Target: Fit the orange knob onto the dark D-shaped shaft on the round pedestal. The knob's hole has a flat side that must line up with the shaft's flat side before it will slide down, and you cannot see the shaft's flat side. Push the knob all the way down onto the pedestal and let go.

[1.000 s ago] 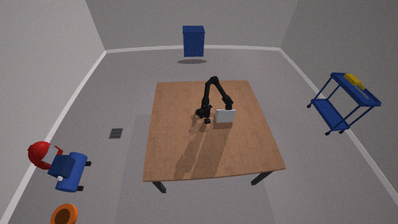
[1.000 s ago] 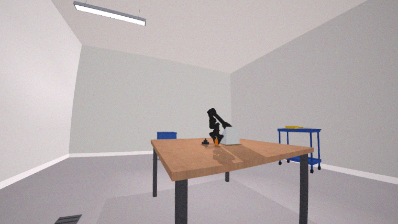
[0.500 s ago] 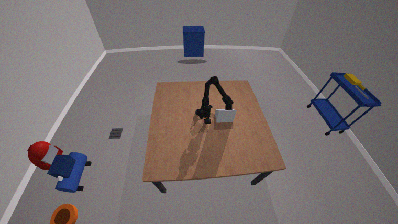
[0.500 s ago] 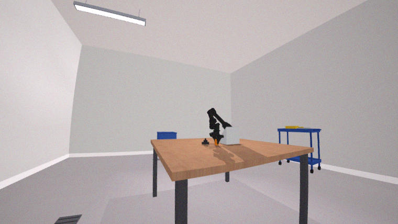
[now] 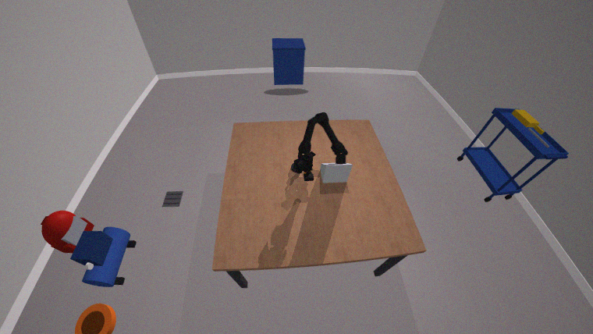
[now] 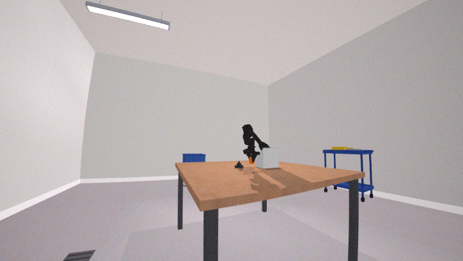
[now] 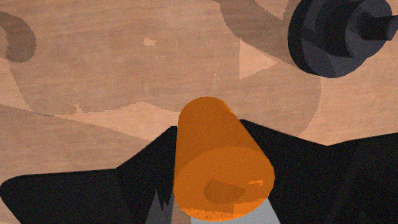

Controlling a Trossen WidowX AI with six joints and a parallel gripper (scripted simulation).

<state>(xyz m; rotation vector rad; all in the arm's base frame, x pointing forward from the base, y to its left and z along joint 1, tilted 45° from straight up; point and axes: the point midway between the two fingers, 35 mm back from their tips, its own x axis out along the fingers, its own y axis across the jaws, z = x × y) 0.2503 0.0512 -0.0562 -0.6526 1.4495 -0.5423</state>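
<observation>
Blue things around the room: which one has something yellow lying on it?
The wheeled blue cart: a yellow object lies on its top shelf. The blue box-shaped cabinet carries nothing yellow.
</observation>
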